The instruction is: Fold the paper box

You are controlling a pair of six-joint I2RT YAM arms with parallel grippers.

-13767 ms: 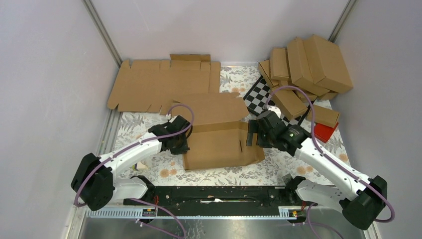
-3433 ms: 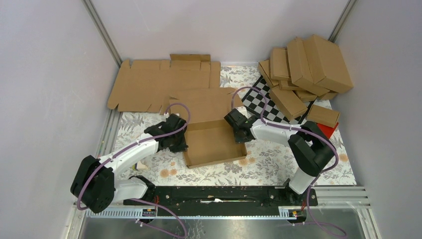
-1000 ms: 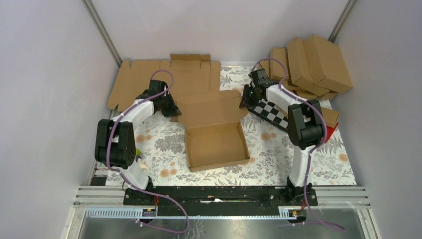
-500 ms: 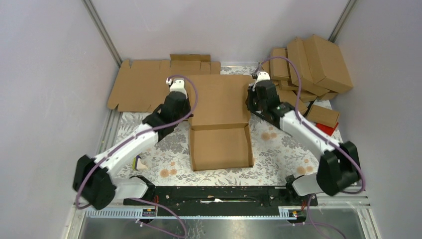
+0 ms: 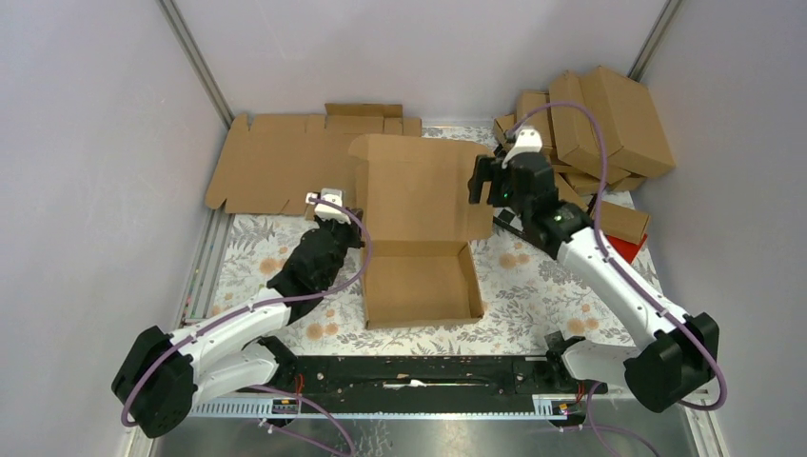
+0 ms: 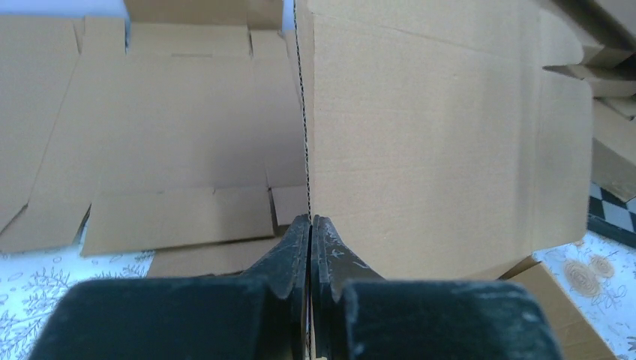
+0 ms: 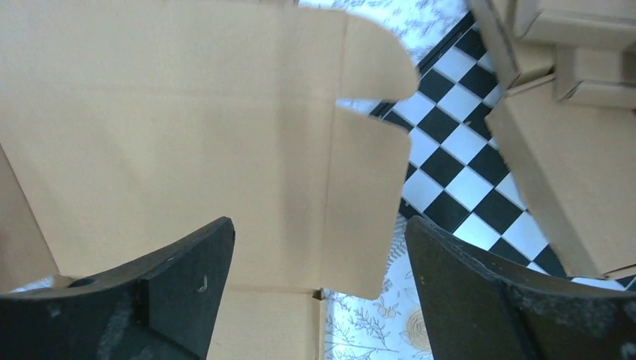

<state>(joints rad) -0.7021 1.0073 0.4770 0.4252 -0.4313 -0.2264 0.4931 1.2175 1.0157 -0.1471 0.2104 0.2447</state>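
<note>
While the box (image 5: 419, 281) sat open-topped on the bench (image 5: 561, 286), its tray lay toward the arm bases and its lid (image 5: 419, 186) stood raised from the tray's far wall. The left jaws were shut tight on the lid's left edge, with the cardboard running edge-on between the fingers (image 6: 289, 251). The right jaws gaped wide beside the lid's right edge and held nothing. The lid's rounded side flap (image 7: 367, 217) lay beyond the fingertips (image 7: 187, 277), apart from both. Behind the box to its left lay a flat blank (image 5: 276, 162). To the box's right were a checkered board (image 7: 450, 142), a pile of folded cartons (image 5: 600, 119) and a red block (image 5: 623, 252).
</note>
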